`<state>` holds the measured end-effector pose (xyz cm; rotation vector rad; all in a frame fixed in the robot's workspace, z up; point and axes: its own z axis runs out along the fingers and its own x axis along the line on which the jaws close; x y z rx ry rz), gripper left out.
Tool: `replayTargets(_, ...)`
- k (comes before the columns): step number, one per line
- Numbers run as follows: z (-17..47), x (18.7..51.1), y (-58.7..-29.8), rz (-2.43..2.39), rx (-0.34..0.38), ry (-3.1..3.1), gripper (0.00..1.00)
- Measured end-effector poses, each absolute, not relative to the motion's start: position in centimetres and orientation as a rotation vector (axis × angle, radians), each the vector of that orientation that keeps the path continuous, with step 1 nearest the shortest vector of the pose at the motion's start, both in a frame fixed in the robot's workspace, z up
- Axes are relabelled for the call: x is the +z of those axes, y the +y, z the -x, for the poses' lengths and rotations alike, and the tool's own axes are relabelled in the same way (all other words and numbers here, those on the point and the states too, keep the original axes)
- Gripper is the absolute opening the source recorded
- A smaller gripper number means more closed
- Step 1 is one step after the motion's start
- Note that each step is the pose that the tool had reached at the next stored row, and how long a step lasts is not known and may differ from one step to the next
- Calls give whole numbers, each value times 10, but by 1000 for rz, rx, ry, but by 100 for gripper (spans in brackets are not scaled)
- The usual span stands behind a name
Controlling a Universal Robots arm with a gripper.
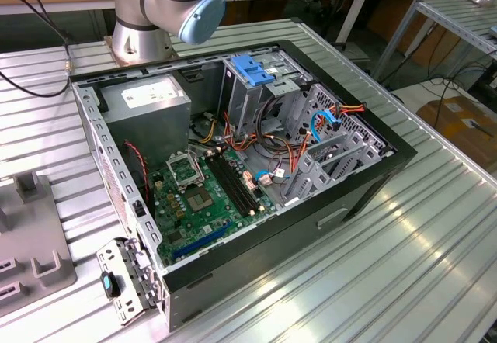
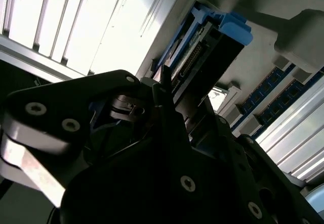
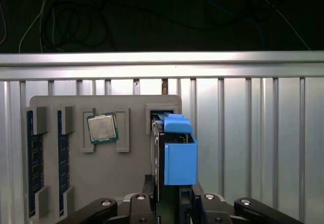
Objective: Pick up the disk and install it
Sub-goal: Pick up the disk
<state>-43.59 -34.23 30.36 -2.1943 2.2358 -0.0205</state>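
1. The disk (image 3: 179, 158) stood on edge in a slot of the grey holder tray (image 3: 126, 183) on the bench (image 3: 253, 133).
2. It looked dense, rigid and shock-sensitive; its flat faces suited gripping better than the blue rails.
3. The claw (image 3: 172, 203) straddled it; whether it had clamped could not be told.

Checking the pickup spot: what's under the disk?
The disk stands on edge in a slot of the grey tray; the slot's floor is hidden by the disk.
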Motion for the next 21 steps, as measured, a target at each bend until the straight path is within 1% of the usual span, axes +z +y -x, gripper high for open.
replayTargets(5, 436, 304, -342, 2194, -21, 2236, 35)
replayTargets(16, 437, 304, -343, 2194, -21, 2236, 35)
replayTargets(21, 437, 313, -343, 2194, -21, 2236, 35)
